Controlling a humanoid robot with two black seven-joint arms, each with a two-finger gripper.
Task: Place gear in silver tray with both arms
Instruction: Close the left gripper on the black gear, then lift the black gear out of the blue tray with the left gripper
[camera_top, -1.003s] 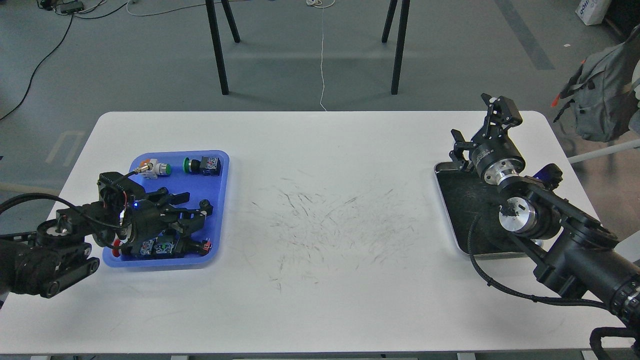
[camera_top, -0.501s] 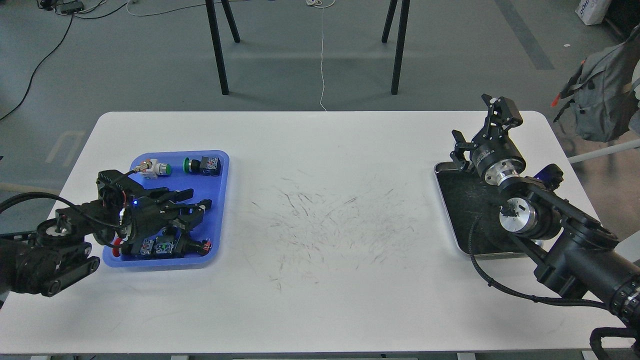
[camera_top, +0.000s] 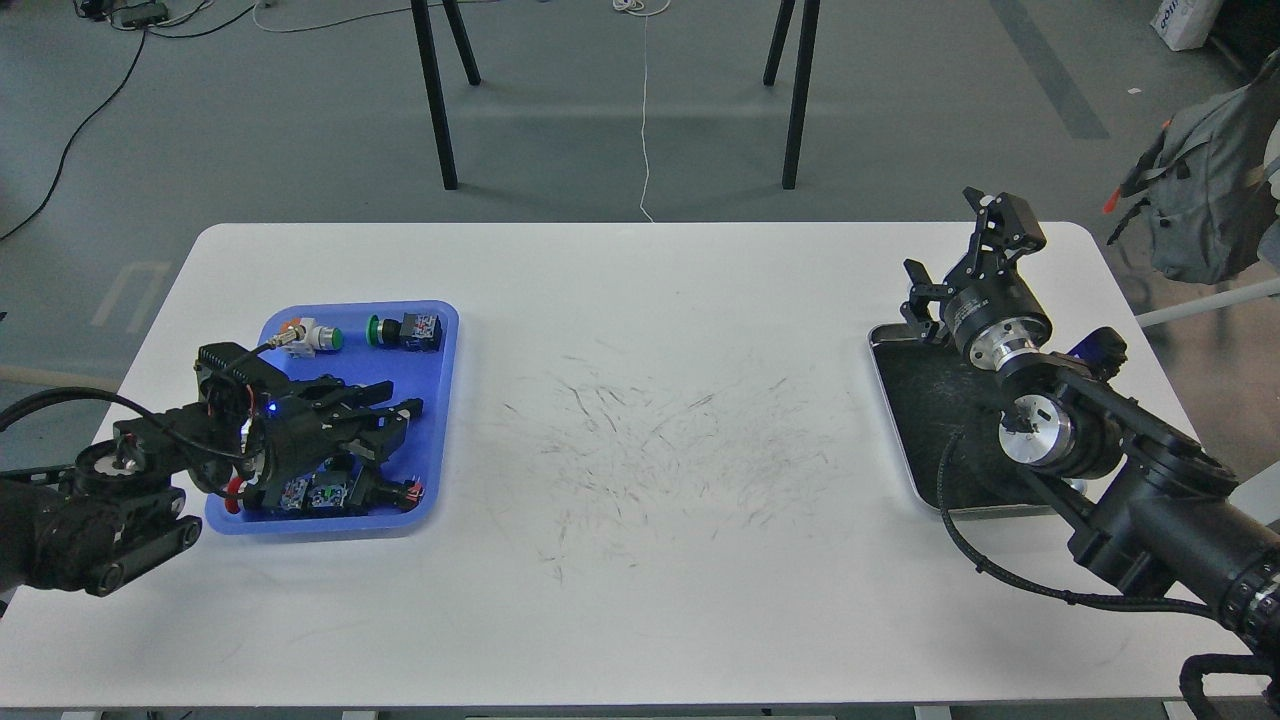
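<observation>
My left gripper (camera_top: 392, 408) hangs low over the blue tray (camera_top: 432, 360), with its two fingers about half open and pointing right. I cannot make out a gear or tell whether anything is between the fingers. The silver tray (camera_top: 925, 410) lies at the table's right edge, its dark floor partly hidden by my right arm. My right gripper (camera_top: 960, 250) is open and empty, raised over the tray's far end.
The blue tray holds a green pushbutton (camera_top: 405, 330), a white-and-green switch (camera_top: 310, 337) and several red-and-blue parts (camera_top: 330, 495) under my left gripper. A grey backpack (camera_top: 1200, 200) hangs beyond the right table edge. Black stand legs (camera_top: 435, 100) are behind the table.
The left gripper's fingers have closed partway, to about half open, over the blue tray. The right arm has not moved.
</observation>
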